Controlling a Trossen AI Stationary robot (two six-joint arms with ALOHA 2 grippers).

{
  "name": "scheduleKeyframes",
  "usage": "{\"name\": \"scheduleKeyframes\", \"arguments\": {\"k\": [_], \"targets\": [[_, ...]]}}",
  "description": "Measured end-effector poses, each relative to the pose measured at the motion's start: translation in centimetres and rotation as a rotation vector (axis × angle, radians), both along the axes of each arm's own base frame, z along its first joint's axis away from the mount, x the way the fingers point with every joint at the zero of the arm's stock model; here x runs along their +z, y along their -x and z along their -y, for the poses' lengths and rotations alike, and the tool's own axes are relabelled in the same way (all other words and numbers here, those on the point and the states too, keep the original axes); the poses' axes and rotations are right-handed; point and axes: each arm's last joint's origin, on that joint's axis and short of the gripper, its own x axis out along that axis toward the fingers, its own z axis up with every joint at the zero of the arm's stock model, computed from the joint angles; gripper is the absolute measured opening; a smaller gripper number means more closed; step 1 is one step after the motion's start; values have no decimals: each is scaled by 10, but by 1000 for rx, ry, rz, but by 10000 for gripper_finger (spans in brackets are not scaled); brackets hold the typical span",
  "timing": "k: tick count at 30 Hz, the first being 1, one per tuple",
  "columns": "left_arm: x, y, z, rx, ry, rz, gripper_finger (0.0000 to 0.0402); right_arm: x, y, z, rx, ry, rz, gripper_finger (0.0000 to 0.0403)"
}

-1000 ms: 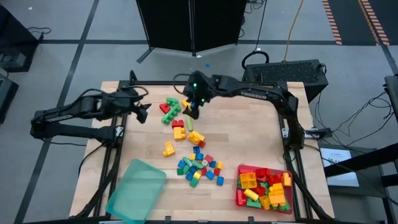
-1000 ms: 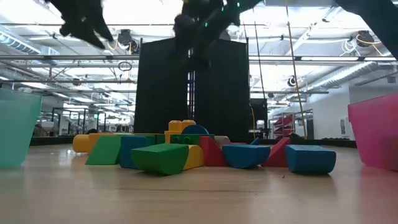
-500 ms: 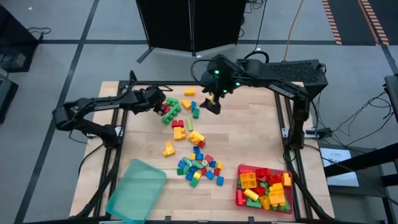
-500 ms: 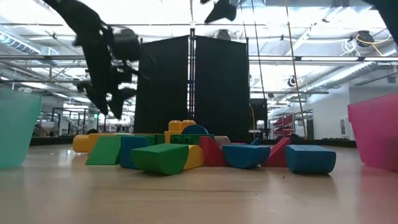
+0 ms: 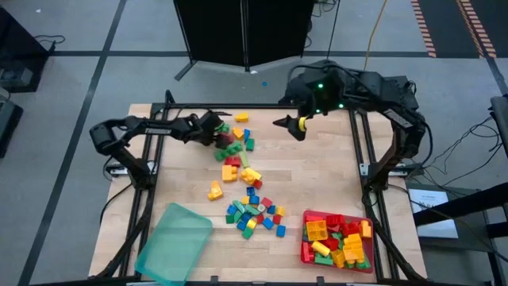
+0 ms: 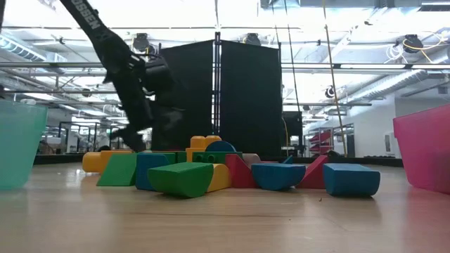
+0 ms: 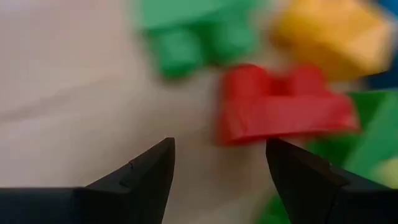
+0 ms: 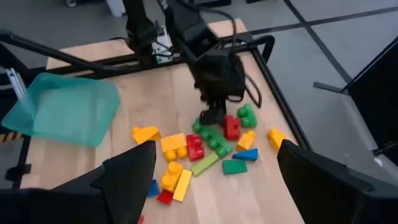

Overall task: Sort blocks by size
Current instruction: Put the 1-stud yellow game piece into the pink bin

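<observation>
Loose blocks lie in a far cluster (image 5: 236,143) and a nearer cluster (image 5: 255,211) on the wooden table; more fill the red tray (image 5: 305,253). My left gripper (image 5: 216,137) hangs open, low over the far cluster's left edge, pointing steeply down. In the left wrist view, a red brick (image 7: 283,109) lies flat on the table just beyond that gripper (image 7: 221,149), with a green block (image 7: 199,31) and a yellow one (image 7: 336,31) behind it. My right gripper (image 5: 287,123) is open and raised high near the far edge, with nothing between its fingers (image 8: 134,165).
A teal tray (image 5: 175,242) sits at the near left corner, the red tray at the near right. Bare wood lies between the far cluster and the table's right edge. In the low view the block row (image 6: 211,169) stands between the teal wall (image 6: 17,140) and pink wall (image 6: 425,147).
My left gripper has swung from the table's left side toward the right and sunk to the far cluster of blocks, rolling as it came, and stays open. My right gripper has risen from that cluster and drawn off toward the far right, also open. Some blocks in the far cluster have shifted to the right.
</observation>
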Motion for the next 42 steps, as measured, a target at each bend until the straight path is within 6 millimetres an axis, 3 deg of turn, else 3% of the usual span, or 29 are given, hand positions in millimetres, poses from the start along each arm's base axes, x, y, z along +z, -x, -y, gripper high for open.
{"name": "scheduleKeyframes", "arguments": {"k": [4,11,13,16,19,23,26,30,32,35,39,42], "targets": [[4,-30,9,-49,-6,226,255,-1,4,0,-18,4,-25,327],[18,-75,23,-236,67,412,255,-3,2,0,9,34,-47,327],[27,-83,27,-317,96,463,255,-5,2,3,21,69,-69,327],[61,-89,26,-422,140,583,255,-8,4,16,-73,162,-125,327],[98,-75,17,-422,137,615,255,-20,6,43,-225,197,-196,327],[149,-32,4,-358,11,543,255,-50,10,86,-371,141,-290,327],[185,5,2,-307,-159,486,255,-83,4,113,-316,148,-333,327],[205,41,2,-149,-379,358,255,-135,-24,137,-236,71,-235,327],[200,51,-2,-7,-466,220,255,-158,-33,142,-223,-29,-227,327],[180,52,-14,82,-507,67,255,-167,-39,142,-184,-116,-204,327],[132,37,-31,65,-432,-76,255,-165,-41,135,-129,-150,-185,327],[90,29,-44,85,-323,-150,255,-148,-35,128,-104,-153,-150,327]]}}
